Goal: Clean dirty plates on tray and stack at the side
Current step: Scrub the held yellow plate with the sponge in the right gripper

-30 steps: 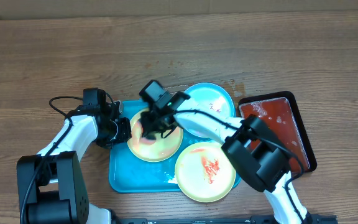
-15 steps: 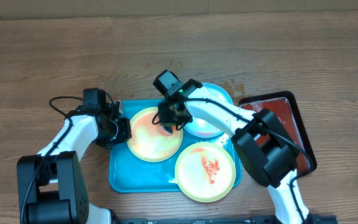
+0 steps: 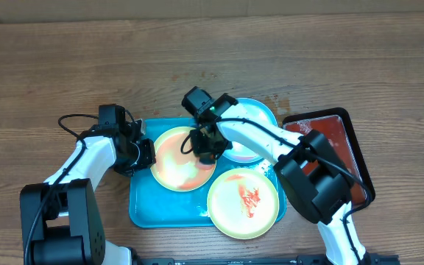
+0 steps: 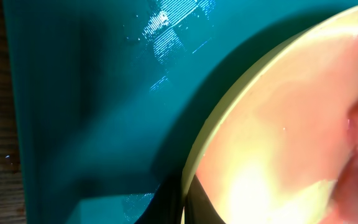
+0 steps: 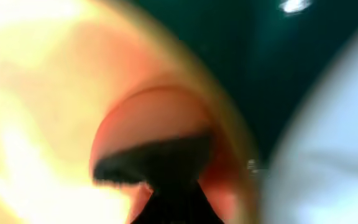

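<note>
**Overhead view.** The turquoise tray (image 3: 142, 210) lies on the wooden table (image 3: 65, 59) and carries all three plates. The orange-smeared yellow plate (image 3: 175, 165) is at its left. The blue-white plate (image 3: 252, 118) is at its far right corner. The red-sauced yellow plate (image 3: 243, 202) is at its near right, overhanging the rim. A black-rimmed red tray (image 3: 337, 143) sits just beside the turquoise one, on the right.

**Left arm.** The left pincer (image 3: 144, 153) is at the left edge of the orange-smeared plate, its dark tips pressed together on the rim and pinching it, as the left wrist view shows.

**Right arm.** The right pincer (image 3: 206, 149) is pressed together. Its tip is down on the same plate's right side, near the blue-white plate. The blurred right wrist view shows a dark tip on the orange surface; whether it holds anything cannot be told.
</note>
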Tool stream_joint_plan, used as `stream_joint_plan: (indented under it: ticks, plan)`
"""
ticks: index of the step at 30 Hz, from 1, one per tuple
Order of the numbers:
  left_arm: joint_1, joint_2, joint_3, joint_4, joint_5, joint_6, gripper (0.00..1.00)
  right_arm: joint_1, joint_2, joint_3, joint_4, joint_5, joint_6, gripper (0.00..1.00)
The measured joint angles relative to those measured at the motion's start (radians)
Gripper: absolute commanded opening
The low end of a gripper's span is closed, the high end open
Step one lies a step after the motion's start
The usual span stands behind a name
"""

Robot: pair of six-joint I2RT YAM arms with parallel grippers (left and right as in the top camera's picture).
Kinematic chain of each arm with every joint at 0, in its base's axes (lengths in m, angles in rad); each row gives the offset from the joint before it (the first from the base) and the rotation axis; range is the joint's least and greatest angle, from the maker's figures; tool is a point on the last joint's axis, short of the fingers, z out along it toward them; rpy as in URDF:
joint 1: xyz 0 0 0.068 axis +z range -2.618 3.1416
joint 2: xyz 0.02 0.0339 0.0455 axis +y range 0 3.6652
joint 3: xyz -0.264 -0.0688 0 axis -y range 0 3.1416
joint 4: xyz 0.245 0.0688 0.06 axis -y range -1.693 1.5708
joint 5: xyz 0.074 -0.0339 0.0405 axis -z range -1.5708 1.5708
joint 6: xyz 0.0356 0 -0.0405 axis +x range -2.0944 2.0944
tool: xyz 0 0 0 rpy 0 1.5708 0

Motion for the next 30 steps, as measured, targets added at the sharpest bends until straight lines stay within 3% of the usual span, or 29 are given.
stream_joint_plan:
  ticks: [8, 15, 23, 30]
  plan:
    - [0.0, 0.0, 0.0, 0.0, 0.0, -0.007, 0.04, 0.136, 0.006, -0.016, 0.074, -0.159, -0.011, 0.04]
    - [0.0, 0.0, 0.0, 0.0, 0.0, -0.022, 0.04, 0.124, 0.012, -0.021, 0.092, -0.205, -0.011, 0.04]
    - [-0.001, 0.0, 0.0, 0.001, 0.002, -0.026, 0.04, 0.059, 0.012, 0.031, -0.018, -0.042, -0.034, 0.04]
    - [-0.001, 0.0, 0.0, 0.002, 0.003, -0.026, 0.04, 0.002, 0.006, 0.25, -0.207, 0.168, -0.076, 0.04]
